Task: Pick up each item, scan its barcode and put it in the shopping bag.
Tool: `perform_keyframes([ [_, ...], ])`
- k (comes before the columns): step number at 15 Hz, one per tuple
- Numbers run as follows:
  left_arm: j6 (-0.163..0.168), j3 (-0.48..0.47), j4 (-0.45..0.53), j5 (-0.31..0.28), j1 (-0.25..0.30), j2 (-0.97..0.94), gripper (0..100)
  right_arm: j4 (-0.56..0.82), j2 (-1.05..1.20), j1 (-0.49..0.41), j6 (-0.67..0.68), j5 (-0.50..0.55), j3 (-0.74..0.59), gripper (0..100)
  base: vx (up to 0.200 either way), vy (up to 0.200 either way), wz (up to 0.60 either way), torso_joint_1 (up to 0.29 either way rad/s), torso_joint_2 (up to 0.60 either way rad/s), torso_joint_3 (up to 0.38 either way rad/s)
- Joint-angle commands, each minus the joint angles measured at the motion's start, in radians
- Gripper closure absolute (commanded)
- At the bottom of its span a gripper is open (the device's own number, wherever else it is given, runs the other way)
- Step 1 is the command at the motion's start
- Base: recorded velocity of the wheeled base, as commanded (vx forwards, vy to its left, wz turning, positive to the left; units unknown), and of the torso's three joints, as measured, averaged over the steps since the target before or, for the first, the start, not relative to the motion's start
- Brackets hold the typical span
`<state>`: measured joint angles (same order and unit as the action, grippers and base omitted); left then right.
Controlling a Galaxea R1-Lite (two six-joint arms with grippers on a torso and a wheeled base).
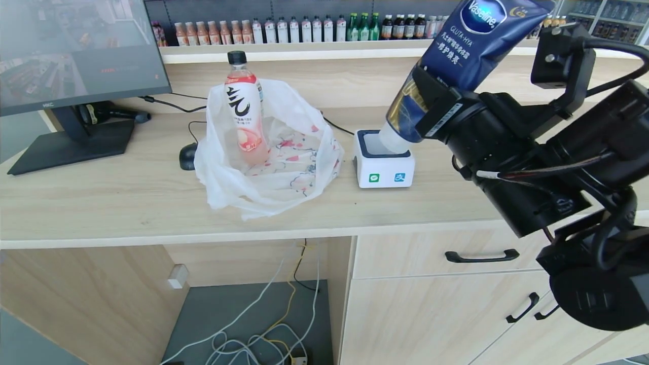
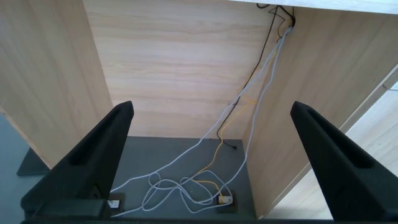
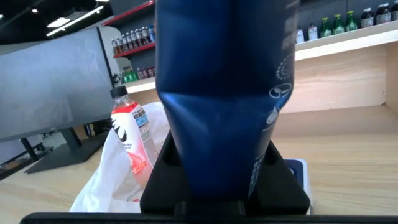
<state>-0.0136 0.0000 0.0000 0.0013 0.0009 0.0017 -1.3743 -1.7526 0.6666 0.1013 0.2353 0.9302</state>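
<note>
My right gripper [image 1: 431, 109] is shut on a blue lotion tube [image 1: 466, 45], held tilted with its white cap end just above the white scanner box [image 1: 383, 165] on the counter. In the right wrist view the blue tube [image 3: 224, 93] stands between the dark fingers [image 3: 286, 180]. A white plastic shopping bag [image 1: 304, 157] sits left of the scanner with a pink drink bottle [image 1: 246, 109] upright inside it; the same bottle [image 3: 134, 134] and bag [image 3: 102, 190] appear in the right wrist view. My left gripper [image 2: 211, 162] hangs open below the counter, facing the cable recess.
A monitor [image 1: 76, 45] on a black stand occupies the counter's left, with a black mouse [image 1: 187, 156] beside the bag. A shelf of bottles [image 1: 304, 28] lines the back. Drawers with black handles [image 1: 481, 256] sit below right. Loose cables [image 2: 193, 186] lie on the floor.
</note>
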Motion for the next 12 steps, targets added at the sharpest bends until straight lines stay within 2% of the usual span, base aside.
perform_keyframes([
  [1,0.000,0.000,0.000,0.000,0.001,0.000,0,0.011,-0.044,0.001,0.025,0.006,0.042,100,0.000,0.000,0.00,0.000,0.00,0.000],
  [6,0.000,0.000,0.000,0.000,0.001,0.000,0,0.090,-0.111,-0.002,0.184,0.041,0.150,100,0.000,0.000,0.00,0.000,0.00,0.000],
  [8,0.000,0.000,0.000,0.000,0.001,0.000,0,0.159,-0.147,-0.002,0.264,0.048,0.256,100,0.000,0.000,0.00,0.000,0.00,0.000],
  [11,0.000,0.000,0.000,0.000,0.001,0.000,0,0.261,-0.170,-0.016,0.390,0.071,0.346,100,0.000,0.000,0.00,0.000,0.00,0.000],
  [12,0.000,0.000,0.000,0.000,0.001,0.000,0,0.313,-0.183,-0.033,0.465,0.076,0.391,100,0.000,0.000,0.00,0.000,0.00,0.000],
])
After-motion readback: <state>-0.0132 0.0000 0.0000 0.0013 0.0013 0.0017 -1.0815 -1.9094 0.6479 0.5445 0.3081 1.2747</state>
